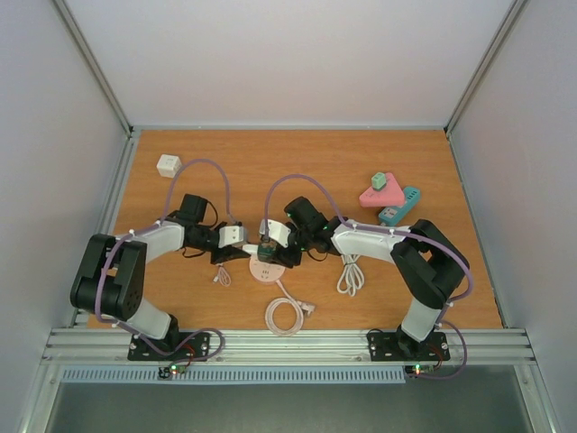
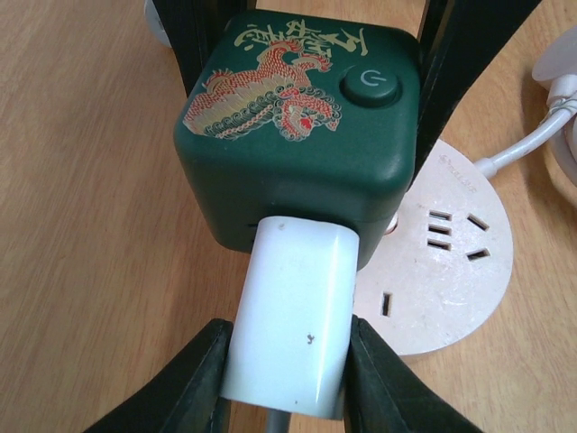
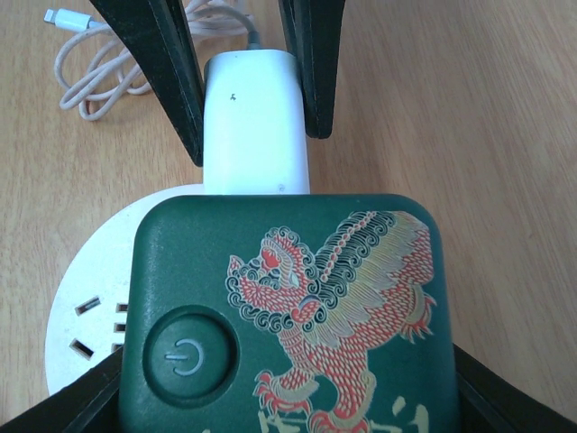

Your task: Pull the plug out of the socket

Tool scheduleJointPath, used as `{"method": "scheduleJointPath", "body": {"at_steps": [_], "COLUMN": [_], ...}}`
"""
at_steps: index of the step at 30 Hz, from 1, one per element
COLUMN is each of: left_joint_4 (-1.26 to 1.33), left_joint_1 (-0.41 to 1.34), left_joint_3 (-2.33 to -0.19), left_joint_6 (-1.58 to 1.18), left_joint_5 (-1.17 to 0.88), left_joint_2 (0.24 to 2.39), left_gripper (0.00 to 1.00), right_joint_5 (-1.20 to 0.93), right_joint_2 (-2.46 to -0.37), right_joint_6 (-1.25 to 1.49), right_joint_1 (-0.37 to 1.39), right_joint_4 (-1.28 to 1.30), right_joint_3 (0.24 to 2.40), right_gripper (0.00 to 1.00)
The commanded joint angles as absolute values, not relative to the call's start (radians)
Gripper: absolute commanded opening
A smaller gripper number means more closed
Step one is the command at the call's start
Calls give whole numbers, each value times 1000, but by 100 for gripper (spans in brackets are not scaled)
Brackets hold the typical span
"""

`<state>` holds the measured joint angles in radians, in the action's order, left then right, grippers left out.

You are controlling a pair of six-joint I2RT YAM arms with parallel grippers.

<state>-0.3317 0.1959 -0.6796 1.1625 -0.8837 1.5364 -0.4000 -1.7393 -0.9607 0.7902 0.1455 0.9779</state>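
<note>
Black fingers (image 2: 206, 374) of the left gripper (image 2: 288, 370) clamp both sides of a white plug (image 2: 293, 298), which sits pushed into the side of a dark green cube socket (image 2: 297, 135) printed with a red and gold dragon and a power button (image 2: 370, 87). From the far side, the right gripper (image 3: 284, 406) squeezes the cube's flanks, holding it. Beneath lies a round white power strip (image 2: 451, 271) on the wooden table (image 2: 90, 225), near its front middle.

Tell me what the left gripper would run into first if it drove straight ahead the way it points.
Probably the green socket cube. The left gripper is shut on the white plug, which is plugged into the cube's near face directly ahead.
</note>
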Motion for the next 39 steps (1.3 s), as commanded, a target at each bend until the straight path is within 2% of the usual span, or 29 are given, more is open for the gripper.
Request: {"method": "scheduleJointPath", "body": {"at_steps": [1, 14, 18, 28, 39], "left_joint_4": [-349, -395, -400, -477, -533], "left_joint_1": [128, 94, 109, 125, 43], "left_joint_3": [-713, -752, -780, -824, -867], "left_joint_6": [1211, 1175, 1116, 1192, 1250], "left_joint_5": [-855, -881, -824, -613, -631], "left_joint_2": [1555, 1533, 1512, 1555, 1619], "left_gripper": [22, 21, 21, 20, 19], "right_joint_5": [-405, -358, -357, -362, -362], "right_joint_2": [-1748, -1797, -1806, -1808, -1807], "right_joint_6": [-994, -1008, -1005, -1006, -1008], "right_joint_1": [769, 757, 758, 756, 752], "right_joint_4": [232, 333, 341, 353, 346], "right_joint_3": [990, 1040, 1048, 1048, 1034], "right_gripper": [23, 18, 18, 18, 17]}}
